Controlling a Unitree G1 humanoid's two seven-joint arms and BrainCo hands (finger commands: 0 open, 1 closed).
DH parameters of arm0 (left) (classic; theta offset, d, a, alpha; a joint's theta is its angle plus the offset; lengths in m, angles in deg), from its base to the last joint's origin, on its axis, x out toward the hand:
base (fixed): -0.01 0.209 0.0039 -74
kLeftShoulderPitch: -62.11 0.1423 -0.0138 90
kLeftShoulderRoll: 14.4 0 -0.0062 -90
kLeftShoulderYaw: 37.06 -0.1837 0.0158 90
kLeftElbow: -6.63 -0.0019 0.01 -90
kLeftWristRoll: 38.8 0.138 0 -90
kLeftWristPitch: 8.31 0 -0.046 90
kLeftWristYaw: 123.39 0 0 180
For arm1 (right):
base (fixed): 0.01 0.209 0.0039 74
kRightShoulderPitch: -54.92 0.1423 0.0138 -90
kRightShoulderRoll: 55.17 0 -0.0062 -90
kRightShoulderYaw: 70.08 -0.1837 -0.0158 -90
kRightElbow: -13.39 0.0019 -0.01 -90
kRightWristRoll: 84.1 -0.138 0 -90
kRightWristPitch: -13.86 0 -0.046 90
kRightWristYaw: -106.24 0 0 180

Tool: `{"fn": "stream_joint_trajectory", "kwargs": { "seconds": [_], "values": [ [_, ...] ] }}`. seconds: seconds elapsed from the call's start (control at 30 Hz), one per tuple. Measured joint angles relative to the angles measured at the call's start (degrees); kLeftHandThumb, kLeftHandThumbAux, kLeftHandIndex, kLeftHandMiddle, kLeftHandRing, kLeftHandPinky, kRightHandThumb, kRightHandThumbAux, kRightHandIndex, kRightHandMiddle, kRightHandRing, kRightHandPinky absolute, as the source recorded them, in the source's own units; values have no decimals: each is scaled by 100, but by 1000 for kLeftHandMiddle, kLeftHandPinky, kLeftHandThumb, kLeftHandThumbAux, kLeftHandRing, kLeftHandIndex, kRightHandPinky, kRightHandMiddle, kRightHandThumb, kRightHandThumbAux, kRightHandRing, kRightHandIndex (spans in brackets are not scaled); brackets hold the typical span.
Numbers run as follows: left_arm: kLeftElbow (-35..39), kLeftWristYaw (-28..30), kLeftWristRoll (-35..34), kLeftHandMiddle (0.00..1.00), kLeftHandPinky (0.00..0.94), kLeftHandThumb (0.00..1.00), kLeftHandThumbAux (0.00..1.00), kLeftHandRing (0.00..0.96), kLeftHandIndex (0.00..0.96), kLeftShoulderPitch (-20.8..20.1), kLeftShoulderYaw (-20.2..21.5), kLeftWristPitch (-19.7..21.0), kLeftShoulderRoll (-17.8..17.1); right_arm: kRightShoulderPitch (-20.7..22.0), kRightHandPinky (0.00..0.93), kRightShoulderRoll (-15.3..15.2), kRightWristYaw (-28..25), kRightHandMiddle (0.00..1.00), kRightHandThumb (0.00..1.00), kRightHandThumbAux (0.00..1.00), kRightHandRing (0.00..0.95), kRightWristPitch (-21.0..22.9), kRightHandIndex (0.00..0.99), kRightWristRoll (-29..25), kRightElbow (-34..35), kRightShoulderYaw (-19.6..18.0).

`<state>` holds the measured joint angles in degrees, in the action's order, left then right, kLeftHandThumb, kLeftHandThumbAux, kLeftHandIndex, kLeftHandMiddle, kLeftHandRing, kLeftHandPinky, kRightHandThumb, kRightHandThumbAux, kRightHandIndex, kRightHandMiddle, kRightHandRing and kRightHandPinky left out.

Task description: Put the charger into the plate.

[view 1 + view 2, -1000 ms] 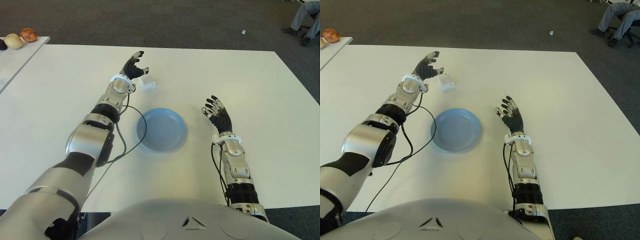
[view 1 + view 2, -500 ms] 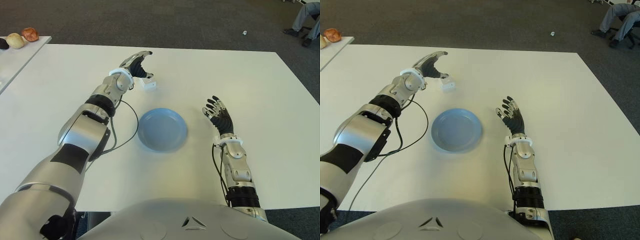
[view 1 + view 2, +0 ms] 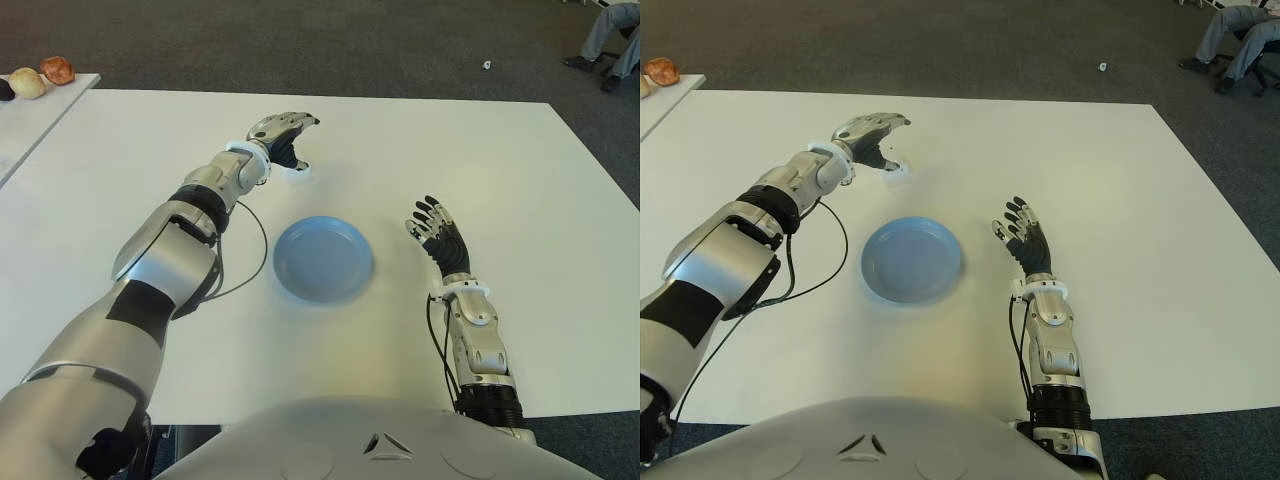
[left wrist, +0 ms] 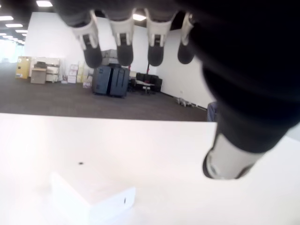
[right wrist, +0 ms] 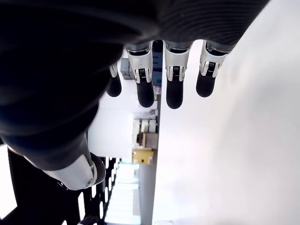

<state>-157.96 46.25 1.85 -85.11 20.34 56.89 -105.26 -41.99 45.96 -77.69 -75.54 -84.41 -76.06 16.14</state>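
1. White table [image 3: 150, 140] fills most of both eye views, with dark grey carpet [image 3: 330, 40] beyond its far edge and a person's legs [image 3: 612, 30] at the far right corner of the room.
2. At the far left, a second pale surface [image 3: 30, 110] carries 3 small rounded items [image 3: 42, 76], one dark, one pale and one reddish-brown.
3. Near the middle of the table lies the blue plate [image 3: 323, 260], round and shallow, with nothing in it.
4. The charger [image 4: 91, 199], a small white block, lies flat on the table beyond the plate, toward the far left of it and apart from its rim.
5. In the left wrist view its long axis lies along the tabletop, and 1 short end face with a tiny dark mark is turned toward the camera; which way its plug side points cannot be told.
6. The left hand [image 3: 284, 137] is stretched out over the charger, palm down, so that only a sliver of white shows under it in the eye views.
7. Its fingers [image 4: 124, 44] hang curved above the block and the thumb [image 4: 229, 161] stands off to one side; none of them touches the charger, so the hand holds nothing.
8. A black cable [image 3: 247, 262] loops on the table beside the left forearm.
9. The right hand [image 3: 440, 236] shows to the right of the plate, fingers [image 5: 172, 89] extended and relaxed, grasping nothing.
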Motion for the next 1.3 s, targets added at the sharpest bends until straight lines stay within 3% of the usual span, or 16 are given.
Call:
{"fn": "stream_joint_trajectory", "kwargs": {
  "seconds": [0.63, 0.9, 1.3],
  "values": [
    [-206, -375, 1127, 0, 0, 0, 749, 0, 0, -23, -1128, 107, -22, -367, 106, -76, -206, 162, 0, 616, 132, -27, 48, 1, 462, 29],
    [-241, -353, 1172, 0, 0, 0, 740, 0, 0, -23, -1149, 322, -1, -477, 89, -90, -224, 165, 0, 603, 134, -25, 45, -5, 661, 30],
    [-282, 381, 742, 0, 0, 0, 736, 0, 0, -22, -751, 1270, 353, -640, 92, -220, -458, 156, 0, 647, 131, -29, 38, -150, 742, -4]
  ]
}}
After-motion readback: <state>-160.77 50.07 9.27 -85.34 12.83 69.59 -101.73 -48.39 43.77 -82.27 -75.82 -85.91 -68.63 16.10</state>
